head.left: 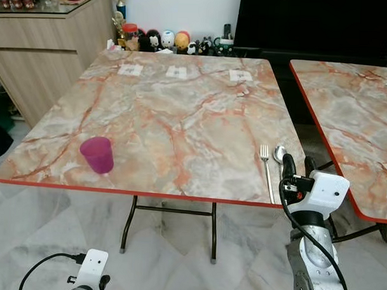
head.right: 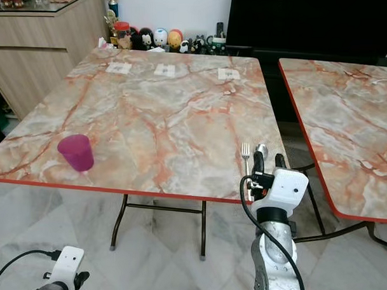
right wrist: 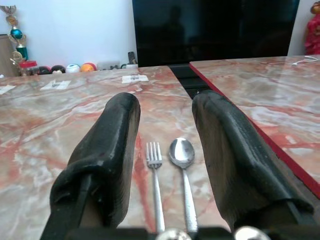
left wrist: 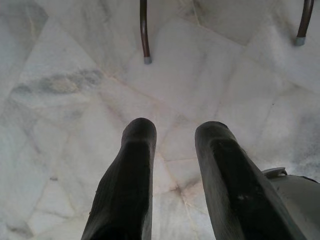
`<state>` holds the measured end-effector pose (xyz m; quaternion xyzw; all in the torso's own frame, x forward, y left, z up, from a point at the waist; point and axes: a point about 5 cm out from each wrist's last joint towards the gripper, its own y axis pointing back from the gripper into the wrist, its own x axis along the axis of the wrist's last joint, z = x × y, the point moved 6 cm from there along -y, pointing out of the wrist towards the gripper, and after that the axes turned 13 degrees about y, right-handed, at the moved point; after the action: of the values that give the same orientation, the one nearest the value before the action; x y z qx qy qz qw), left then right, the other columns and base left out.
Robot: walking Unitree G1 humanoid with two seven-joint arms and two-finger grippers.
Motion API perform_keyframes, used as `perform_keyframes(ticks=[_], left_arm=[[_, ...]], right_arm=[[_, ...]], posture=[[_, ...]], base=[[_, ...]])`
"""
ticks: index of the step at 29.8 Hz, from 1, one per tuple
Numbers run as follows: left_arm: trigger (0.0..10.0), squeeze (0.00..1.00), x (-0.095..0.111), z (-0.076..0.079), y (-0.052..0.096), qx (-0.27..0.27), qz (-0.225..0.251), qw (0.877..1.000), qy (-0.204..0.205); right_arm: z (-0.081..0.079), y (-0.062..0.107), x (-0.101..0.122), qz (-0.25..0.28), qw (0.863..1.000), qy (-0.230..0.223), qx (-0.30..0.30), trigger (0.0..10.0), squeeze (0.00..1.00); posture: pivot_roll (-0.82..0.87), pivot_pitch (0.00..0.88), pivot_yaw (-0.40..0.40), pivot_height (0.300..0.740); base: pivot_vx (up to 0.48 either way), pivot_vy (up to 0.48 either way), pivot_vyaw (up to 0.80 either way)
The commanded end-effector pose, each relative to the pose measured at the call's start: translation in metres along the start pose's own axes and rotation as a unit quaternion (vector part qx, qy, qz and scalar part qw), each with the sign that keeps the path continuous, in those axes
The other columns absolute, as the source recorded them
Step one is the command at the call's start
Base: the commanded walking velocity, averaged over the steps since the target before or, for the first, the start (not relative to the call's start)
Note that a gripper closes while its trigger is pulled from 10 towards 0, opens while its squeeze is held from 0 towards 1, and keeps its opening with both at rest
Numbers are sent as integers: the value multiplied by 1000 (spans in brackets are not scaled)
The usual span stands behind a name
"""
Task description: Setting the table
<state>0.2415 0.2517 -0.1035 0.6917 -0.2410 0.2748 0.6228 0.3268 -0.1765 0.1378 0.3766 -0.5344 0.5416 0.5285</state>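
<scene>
Fork [head.left: 265, 166] and spoon [head.left: 279, 155] lie side by side at the table's [head.left: 181, 119] near right edge, at my one o'clock. My right gripper [right wrist: 165, 150] hangs spread wide over their handles, holding nothing. A careless nudge could push them off the edge. The handles are visible between my fingers. The pink cup [head.left: 97, 154] sits at eleven o'clock; my left gripper [left wrist: 172, 170] hangs parted over the floor [left wrist: 60, 100].

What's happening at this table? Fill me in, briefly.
The robot is setting the marble table. Its right hand, fingers open, sits at the near edge over the handles of a fork and spoon lying side by side. A purple cup stands at the near left. The left hand hangs open above the floor.
</scene>
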Motion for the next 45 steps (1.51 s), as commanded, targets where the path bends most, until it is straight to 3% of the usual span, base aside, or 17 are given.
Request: perform_keyframes(ticks=[1,27,36,37,39,42,43,44,45], left_arm=[[10000,0,-1,1,0,-3,-2,1000,1],[10000,0,2,4,-1,-7,2,1000,1],[10000,0,3,6,-1,-9,3,1000,2],[10000,0,3,6,-1,-9,3,1000,2],[10000,0,3,6,-1,-10,3,1000,2],[10000,0,3,6,-1,-11,4,1000,2],[10000,0,3,6,-1,-11,4,1000,2],[10000,0,4,6,-1,-10,5,1000,2],[10000,0,4,6,-1,-10,5,1000,2]], right_arm=[[2,0,0,-3,1000,-1,-2,10000,0],[-6,1,-5,-16,1000,1,15,10000,0],[3,-1,-31,-87,996,1,-10,10000,27],[3,-1,-41,-114,993,-8,-14,10000,957],[-2,2,-55,-149,988,-37,-6,10000,1000],[-6,4,-66,-170,983,-69,-11,10000,1000],[-5,3,-67,-172,982,-74,-19,10000,753],[-4,3,-68,-177,981,-80,-26,10000,0],[-2,3,-70,-183,979,-81,-33,10000,0]], posture=[[41,12,-6,740],[40,14,-7,740],[41,16,-8,740],[41,16,-8,740],[41,16,-8,740],[46,14,-6,740],[49,16,-6,740],[48,16,-6,740],[48,16,-6,740]], base=[[259,0,0],[256,0,0],[0,0,0],[0,0,0],[0,0,0],[0,0,0],[0,0,0],[0,0,0],[0,0,0]])
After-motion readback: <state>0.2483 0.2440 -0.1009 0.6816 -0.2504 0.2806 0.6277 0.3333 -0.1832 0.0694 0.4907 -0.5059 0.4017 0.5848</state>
